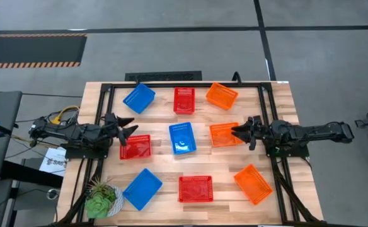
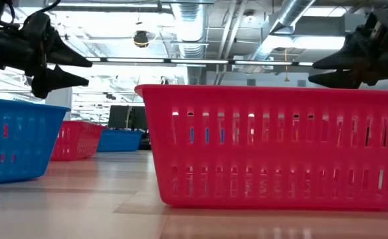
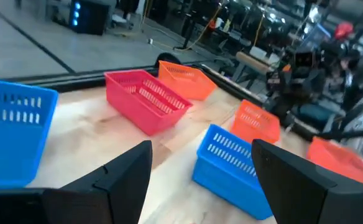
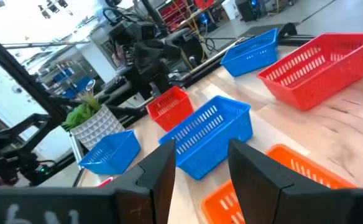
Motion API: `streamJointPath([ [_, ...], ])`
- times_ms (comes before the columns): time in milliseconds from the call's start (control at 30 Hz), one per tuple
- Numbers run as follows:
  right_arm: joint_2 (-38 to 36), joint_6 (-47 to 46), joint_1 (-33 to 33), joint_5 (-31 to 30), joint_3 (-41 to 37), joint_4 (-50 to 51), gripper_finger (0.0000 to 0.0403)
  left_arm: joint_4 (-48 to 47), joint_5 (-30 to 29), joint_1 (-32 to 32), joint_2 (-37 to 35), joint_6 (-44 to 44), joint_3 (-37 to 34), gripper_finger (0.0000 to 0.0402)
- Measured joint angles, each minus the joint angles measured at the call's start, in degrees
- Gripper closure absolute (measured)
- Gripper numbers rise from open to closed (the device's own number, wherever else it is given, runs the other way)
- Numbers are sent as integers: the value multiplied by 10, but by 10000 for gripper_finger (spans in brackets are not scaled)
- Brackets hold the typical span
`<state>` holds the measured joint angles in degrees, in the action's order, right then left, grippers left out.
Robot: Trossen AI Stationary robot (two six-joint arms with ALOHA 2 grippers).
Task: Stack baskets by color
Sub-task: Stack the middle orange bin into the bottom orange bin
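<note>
Hovering at nine o'clock, the left gripper spreads its fingers, empty, above the middle red basket. Nine baskets lie unstacked in a three-by-three grid. At three o'clock, the right gripper gapes empty over the middle orange basket.

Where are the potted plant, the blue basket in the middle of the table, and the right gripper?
potted plant [image 1: 99, 200], high view, on its leaves
middle blue basket [image 1: 182, 138], high view, on its floor
right gripper [image 1: 236, 131], high view, between its open fingertips
</note>
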<state>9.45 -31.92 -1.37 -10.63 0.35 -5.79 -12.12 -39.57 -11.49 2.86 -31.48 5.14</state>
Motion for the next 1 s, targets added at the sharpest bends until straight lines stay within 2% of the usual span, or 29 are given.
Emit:
streamJointPath([
  [100,0,0,0,0,0,0,230,5,-48,1,1,-37,-1,139],
  [200,0,0,0,-1,0,1,230,7,-52,1,1,-85,-1,139],
  [367,0,17,0,-3,0,0,230,12,-53,1,1,-85,-1,139],
  [500,0,18,0,-35,7,-29,230,34,-61,1,1,-95,-1,139],
  [600,1,34,0,-60,41,-33,230,67,-81,2,1,-103,-1,139],
  [700,12,60,0,-76,95,-25,230,167,-10,2,1,-54,0,139],
  [767,32,80,0,-78,138,9,230,236,53,2,1,-19,0,139],
  [833,69,85,0,-86,191,51,230,278,90,2,3,-10,6,139],
  [900,115,86,0,-99,251,121,230,277,102,2,8,-12,26,139],
  [1000,198,84,0,-130,350,247,230,219,107,2,26,-27,75,139],
])
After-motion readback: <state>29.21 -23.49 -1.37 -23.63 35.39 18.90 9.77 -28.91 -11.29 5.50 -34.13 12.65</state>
